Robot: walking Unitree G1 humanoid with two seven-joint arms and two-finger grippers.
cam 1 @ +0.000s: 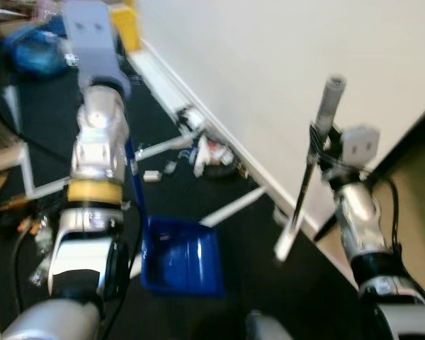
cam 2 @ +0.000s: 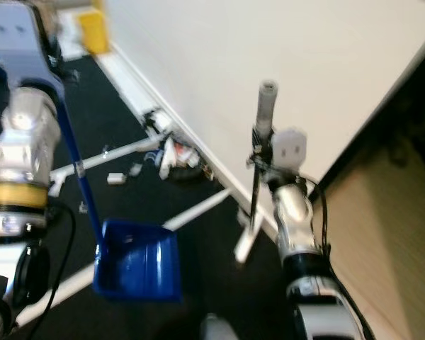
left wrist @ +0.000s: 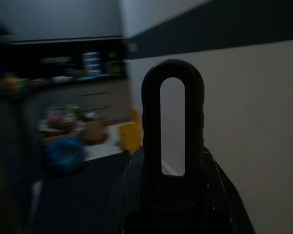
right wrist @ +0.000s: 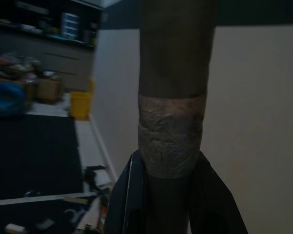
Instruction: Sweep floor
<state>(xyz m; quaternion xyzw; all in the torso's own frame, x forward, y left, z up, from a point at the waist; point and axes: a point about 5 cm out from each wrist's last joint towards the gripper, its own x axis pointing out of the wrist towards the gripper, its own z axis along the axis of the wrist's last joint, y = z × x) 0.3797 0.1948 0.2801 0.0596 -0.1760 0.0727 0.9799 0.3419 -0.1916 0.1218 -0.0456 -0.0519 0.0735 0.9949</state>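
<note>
My left gripper (left wrist: 173, 197) is shut on the black loop grip (left wrist: 172, 122) at the top of a long blue handle (cam 2: 78, 163). That handle runs down to a blue dustpan (cam 1: 180, 263) standing on the black floor in front of me. My right gripper (right wrist: 168, 197) is shut on a broom stick (right wrist: 172, 131), just below its grey taped top (cam 1: 333, 92). The stick (cam 1: 304, 184) slants down to a white lower end (cam 1: 284, 246) close to the wall. Scattered litter (cam 1: 211, 152) lies against the baseboard beyond the dustpan, with a small white piece (cam 1: 152, 176) nearby.
A white wall (cam 1: 283, 57) with a baseboard (cam 1: 159, 74) runs along the right. White strips (cam 1: 234, 207) lie on the black floor. A yellow bin (cam 1: 124, 25) and a blue bag (cam 1: 32, 49) sit at the far end. Cables and a white frame (cam 1: 25, 170) are at the left.
</note>
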